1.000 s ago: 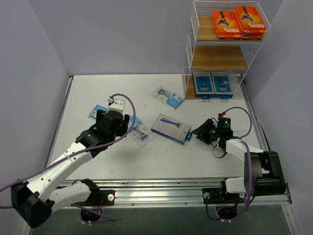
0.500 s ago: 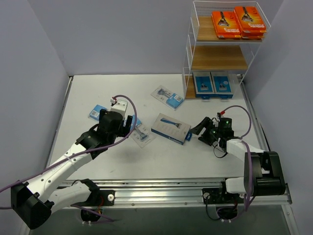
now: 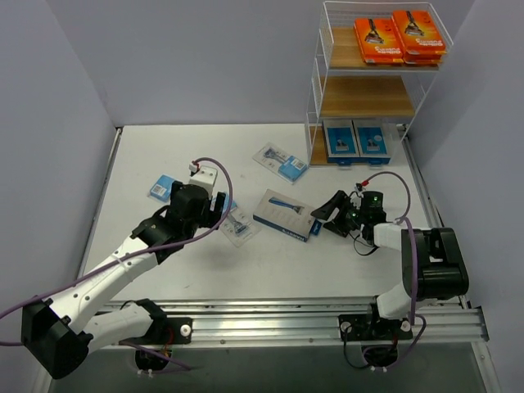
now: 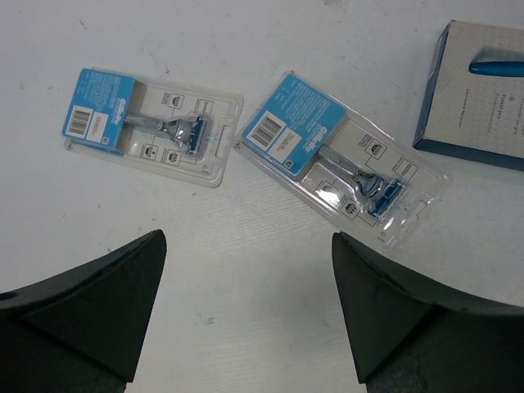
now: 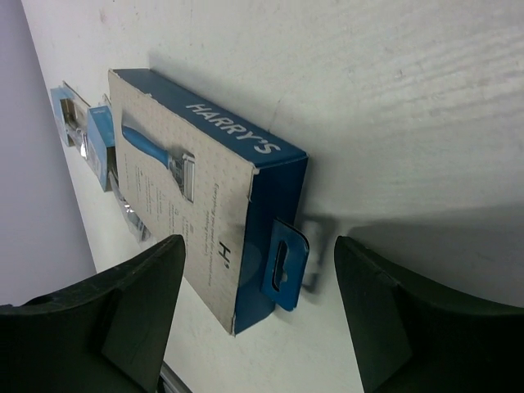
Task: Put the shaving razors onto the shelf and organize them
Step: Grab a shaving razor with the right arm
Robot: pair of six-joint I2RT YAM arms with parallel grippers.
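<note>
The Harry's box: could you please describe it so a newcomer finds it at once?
Start at the white shelf, then look to the table's middle. The Harry's box lies flat there, the only blue-edged cardboard box among clear blister packs.

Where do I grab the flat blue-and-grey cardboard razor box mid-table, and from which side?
The blue-and-grey cardboard razor box lies flat, its blue hang-tab end facing the right gripper's open jaws: likely pinch that short end, coming in low from the right.

Blue-edged, seemingly dotted grey box (image 5: 176, 225); orange packs (image 3: 378, 41)
</note>
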